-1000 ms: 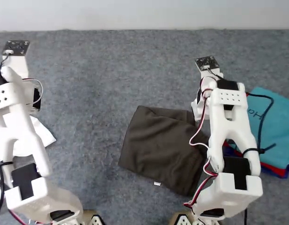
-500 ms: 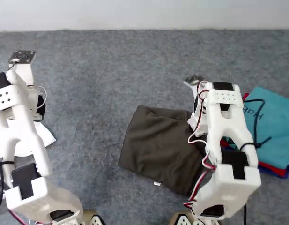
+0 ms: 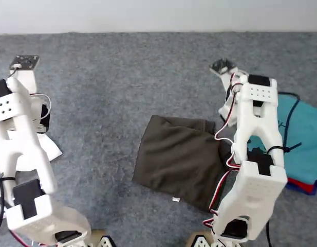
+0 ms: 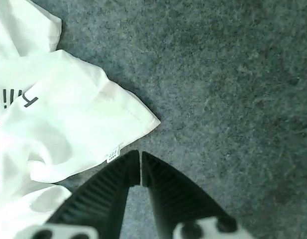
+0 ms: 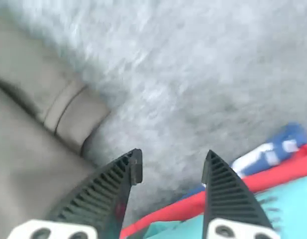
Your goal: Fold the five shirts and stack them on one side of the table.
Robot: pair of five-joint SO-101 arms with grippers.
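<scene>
So, brown shirt (image 3: 176,164): dark olive-brown, folded into a rough rectangle with soft creases. It lies mid-worktop between my two arms, and its right edge is hidden under my right arm in the high view.
Tag (image 3: 175,199): a small pale tab on the brown shirt's near hem, too small for me to read.
White shirt (image 4: 53,119): crumpled and unfolded at the left edge of the worktop (image 3: 122,77), partly under my left arm.
Pile on the right: teal shirt (image 3: 302,139) on top, red shirt (image 3: 302,182) under it, and blue shirt (image 3: 308,190) peeking out at the bottom. They are stacked flat at the worktop's right edge.
Count: five pieces of cloth, namely one brown, one white and three in the pile. I can't tell whether the white heap hides another.
Writing: dark lettering on the white shirt is cut off at the picture's edge. A tiny label (image 4: 112,155) sits on its hem. A dark print on the teal shirt is mostly covered by my right arm.
Left claw (image 4: 141,164): pressed together, tips meeting with nothing between them, just off the white shirt's corner over grey worktop.
Right claw (image 5: 173,162): partly open and empty, hanging over bare worktop between the brown shirt's folded edge and the pile.
</scene>
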